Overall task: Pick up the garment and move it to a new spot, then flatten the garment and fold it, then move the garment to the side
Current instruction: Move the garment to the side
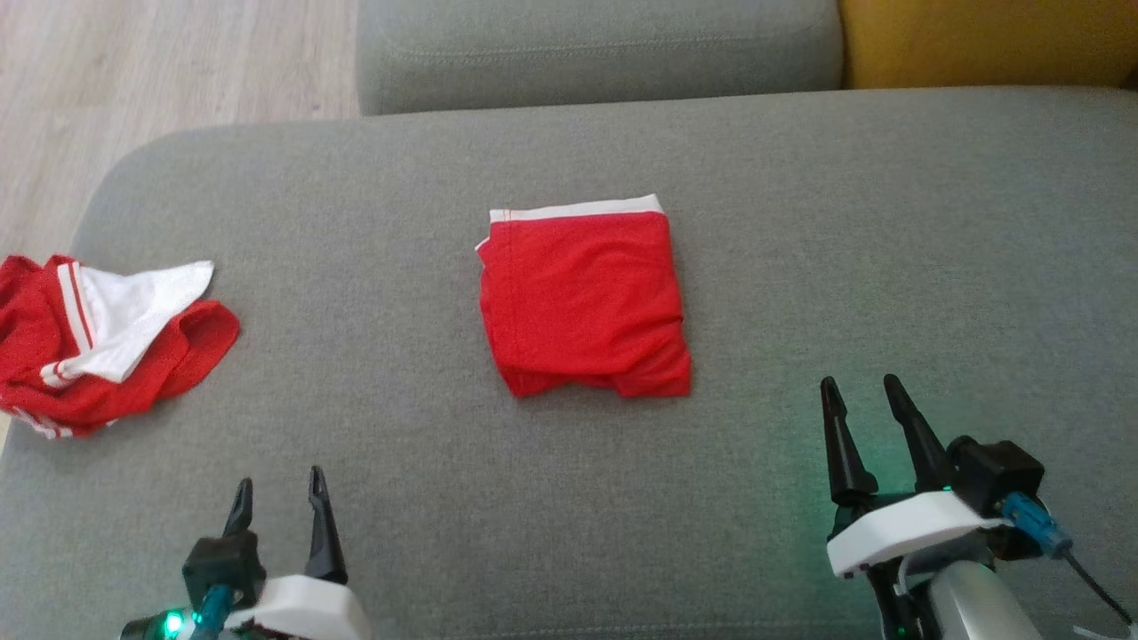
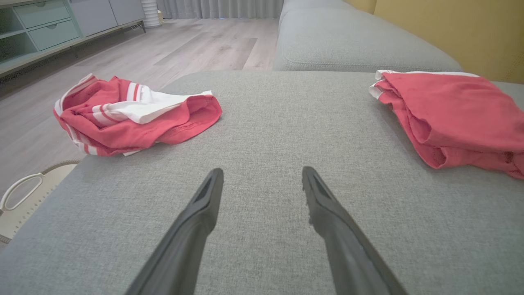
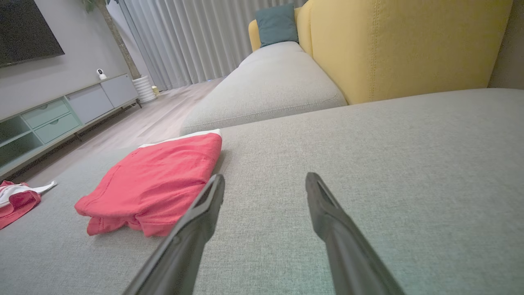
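Head view: a wide grey fabric sofa seat [image 1: 356,204] takes up most of the frame, with pale wood-plank floor [image 1: 160,62] at the upper left.
Garment: the bright red mesh jersey with white striped trim and a white sleeve part [image 1: 107,342] lies crumpled in a loose heap at the left edge of the frame, on the seat's left end.
Jersey detail: the white part is draped over the top of the red folds, and striped bands show along the left side of the heap.
Second cloth: a plain red folded piece with a white band along its upper edge [image 1: 587,302] lies flat in a rough square at the middle of the frame, well apart from the jersey.
Left gripper [image 1: 280,480]: at the lower left of the frame, its two dark fingers spread apart and holding nothing, below and right of the jersey.
Right gripper [image 1: 861,382]: at the lower right, fingers likewise parted and empty, right of and below the folded piece.
Left wrist view: the jersey sits at the upper left and the folded piece at the right edge.
Right wrist view: a yellow backrest [image 3: 409,45] rises at the upper right, with a teal cushion [image 3: 276,24] at the top centre.
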